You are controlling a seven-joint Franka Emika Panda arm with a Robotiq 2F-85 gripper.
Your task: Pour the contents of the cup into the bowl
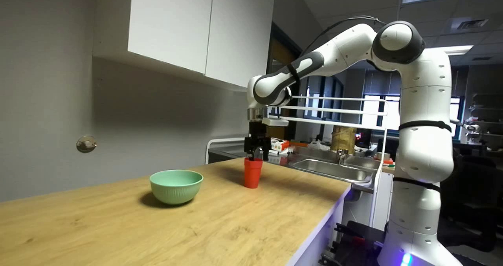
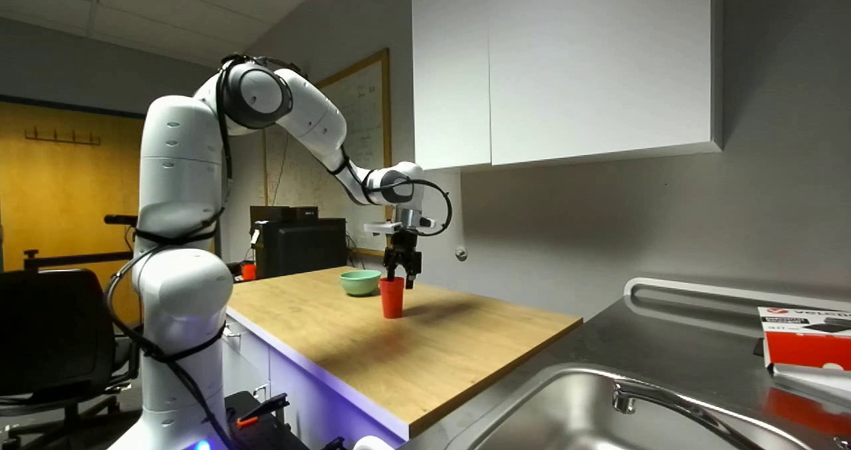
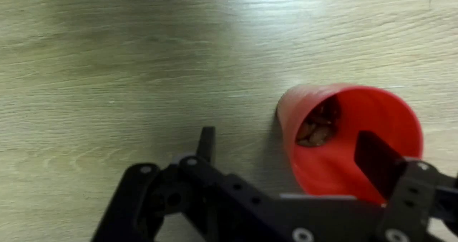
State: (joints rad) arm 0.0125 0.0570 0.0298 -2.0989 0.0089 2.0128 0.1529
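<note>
The red-orange cup (image 1: 252,173) stands upright on the wooden table; it shows in both exterior views (image 2: 392,298). In the wrist view the cup (image 3: 298,117) holds several small brownish pieces (image 3: 318,129) at its bottom. The pale green bowl (image 1: 176,187) stands apart from the cup, also seen in an exterior view (image 2: 361,282); the wrist view does not show it. My gripper (image 1: 258,156) points down right above the cup (image 2: 400,279) and is open. In the wrist view (image 3: 286,138) one finger reaches over or into the cup's mouth, the other is outside the cup.
A white wall cabinet (image 1: 169,26) hangs above the table (image 1: 235,226). A metal sink (image 2: 565,403) with a faucet (image 2: 678,403) adjoins the table's end. A red and white box (image 2: 808,343) lies on the dark counter. A white rail (image 1: 334,109) stands beside the sink.
</note>
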